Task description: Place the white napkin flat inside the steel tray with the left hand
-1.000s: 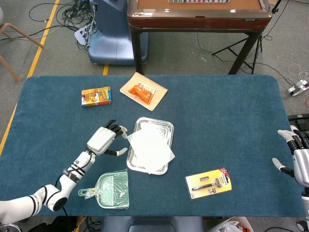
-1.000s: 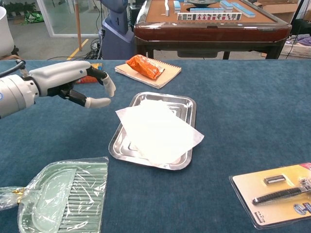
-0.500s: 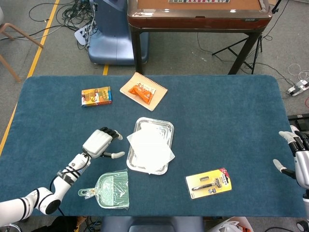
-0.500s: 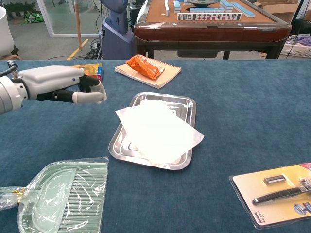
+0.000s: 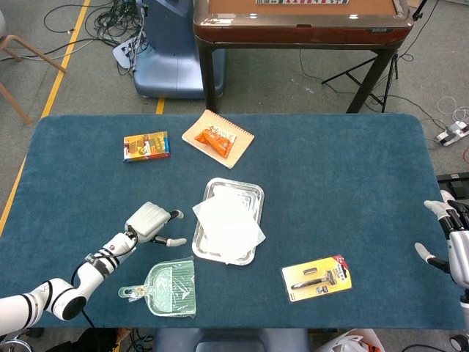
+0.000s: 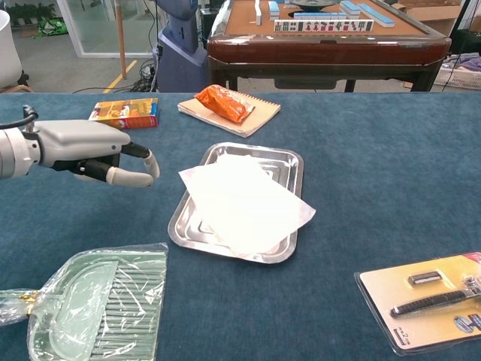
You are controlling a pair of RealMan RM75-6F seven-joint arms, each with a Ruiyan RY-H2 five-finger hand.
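The white napkin (image 5: 227, 222) (image 6: 244, 200) lies spread in the steel tray (image 5: 248, 193) (image 6: 286, 162), turned askew so its corners hang over the tray's left and right rims. My left hand (image 5: 152, 222) (image 6: 94, 150) hovers left of the tray, apart from it, holding nothing, its fingers loosely curled and pointing toward the tray. At the table's right edge my right hand (image 5: 451, 238) stays open and empty; the chest view does not show it.
A green dustpan in plastic wrap (image 5: 167, 289) (image 6: 94, 307) lies front left. A razor pack (image 5: 316, 277) (image 6: 430, 298) lies front right. A snack box (image 5: 146, 146) (image 6: 125, 113) and a notebook with an orange packet (image 5: 218, 138) (image 6: 228, 104) sit behind the tray.
My left hand has drawn back left and toward me, away from the tray, and its fingers have curled in. The napkin stays in the tray. The right hand has barely moved.
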